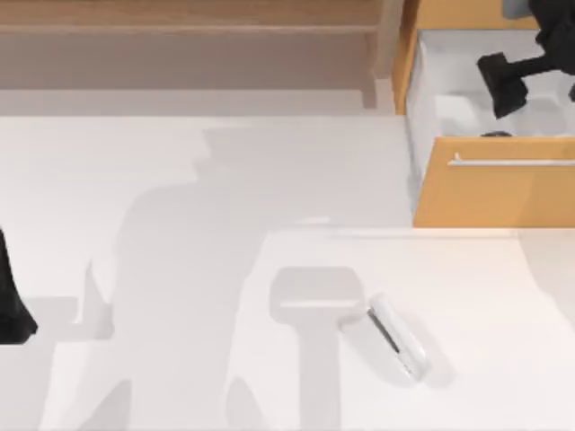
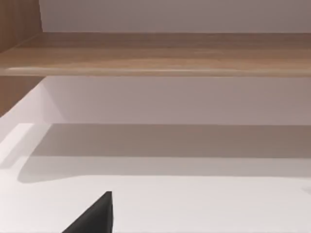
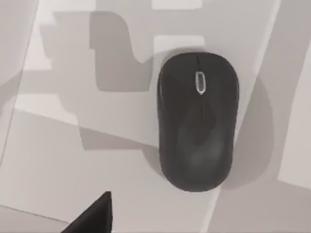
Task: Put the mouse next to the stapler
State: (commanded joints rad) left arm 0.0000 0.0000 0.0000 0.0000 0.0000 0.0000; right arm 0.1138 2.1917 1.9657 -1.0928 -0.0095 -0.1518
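1. The left gripper (image 1: 13, 314) is parked at the far left edge of the surface (image 1: 180, 269), well apart from both task things. I cannot tell if its fingers are open or closed, and nothing is seen in its hold.

2. The stapler (image 1: 397, 337) lies flat on the surface, far to the right of the left gripper and well in front of the right gripper, turned on a diagonal. Free surface is on every side of it, so there is room to set the mouse just beside it.

3. The right gripper (image 1: 503, 81) hangs over the open drawer (image 1: 503, 184) at the back right. In its wrist view the mouse (image 3: 198, 121) lies directly below it on the pale drawer floor, with nothing touching it. I cannot tell how wide this gripper is open; by my judgement it holds nothing, because the mouse rests free.

4. The mouse looks light and stiff, with a smooth rounded shell that is probably slippery. I judge the best hold is across its 2 long sides, near the middle of the body, where they run most parallel. A grip on the domed top or on the round ends could slide off.
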